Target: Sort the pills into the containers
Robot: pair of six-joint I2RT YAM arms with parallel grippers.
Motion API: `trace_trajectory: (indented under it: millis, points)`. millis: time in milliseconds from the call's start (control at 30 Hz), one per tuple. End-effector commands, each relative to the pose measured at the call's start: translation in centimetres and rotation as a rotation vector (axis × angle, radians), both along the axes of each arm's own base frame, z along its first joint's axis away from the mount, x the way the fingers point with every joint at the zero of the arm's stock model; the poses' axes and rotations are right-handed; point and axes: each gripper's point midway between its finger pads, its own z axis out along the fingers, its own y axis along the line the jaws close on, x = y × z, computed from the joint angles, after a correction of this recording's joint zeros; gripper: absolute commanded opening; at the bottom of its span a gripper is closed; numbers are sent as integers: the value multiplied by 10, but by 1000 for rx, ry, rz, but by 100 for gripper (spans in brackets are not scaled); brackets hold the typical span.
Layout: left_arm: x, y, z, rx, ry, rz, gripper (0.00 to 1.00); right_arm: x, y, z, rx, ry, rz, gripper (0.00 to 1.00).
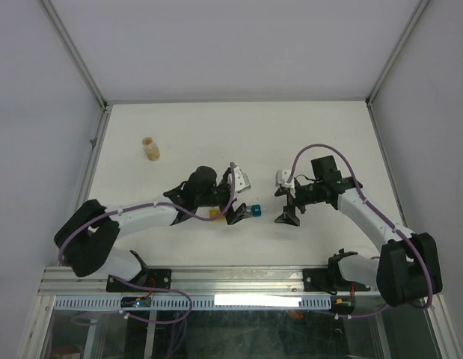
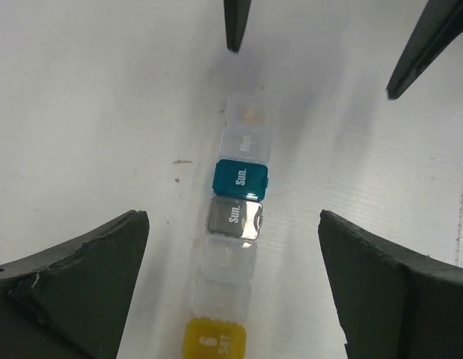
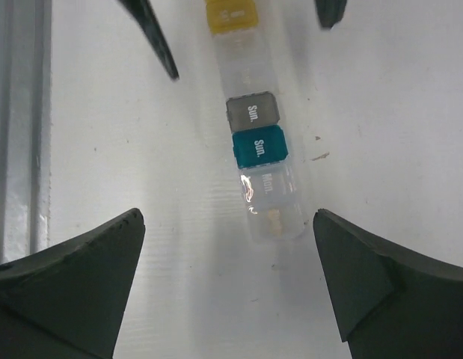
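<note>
Left gripper (image 2: 232, 215) and right gripper (image 3: 228, 213), jaws apart, hover above the yellow-teal-clear plastic compartment strip (image 2: 241, 179).

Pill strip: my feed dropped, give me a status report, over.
Left gripper open, right gripper open, both over the pill strip. Strip lying flat, not held. Small bottle far left, out of the way.
</note>
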Motion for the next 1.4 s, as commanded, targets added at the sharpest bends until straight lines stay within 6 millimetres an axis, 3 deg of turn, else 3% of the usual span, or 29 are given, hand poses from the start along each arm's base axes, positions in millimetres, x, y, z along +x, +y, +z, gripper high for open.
trace_trajectory:
  millis: [0, 33, 167, 333, 467, 800, 1367]
  points:
    - [4, 14, 81, -282, -125, 132, 99, 6, 7, 9, 45, -361, 204, 99]
    - [5, 20, 95, -335, -130, 171, 99, 6, 9, 8, 36, -376, 226, 99]
    - [-1, 59, 113, -510, -89, 352, 99, 14, 23, -1, 15, -341, 273, 98]
    - [6, 104, 112, -632, 6, 600, 99, 23, 49, -31, -100, -268, 277, 96]
    - [4, 122, 110, -677, 30, 676, 99, 34, 64, -41, -159, -243, 244, 95]
    - [3, 130, 98, -658, 50, 715, 99, 32, 70, -68, -250, -174, 207, 87]
    - [5, 130, 94, -646, 53, 724, 99, 40, 70, -77, -297, -140, 109, 53]
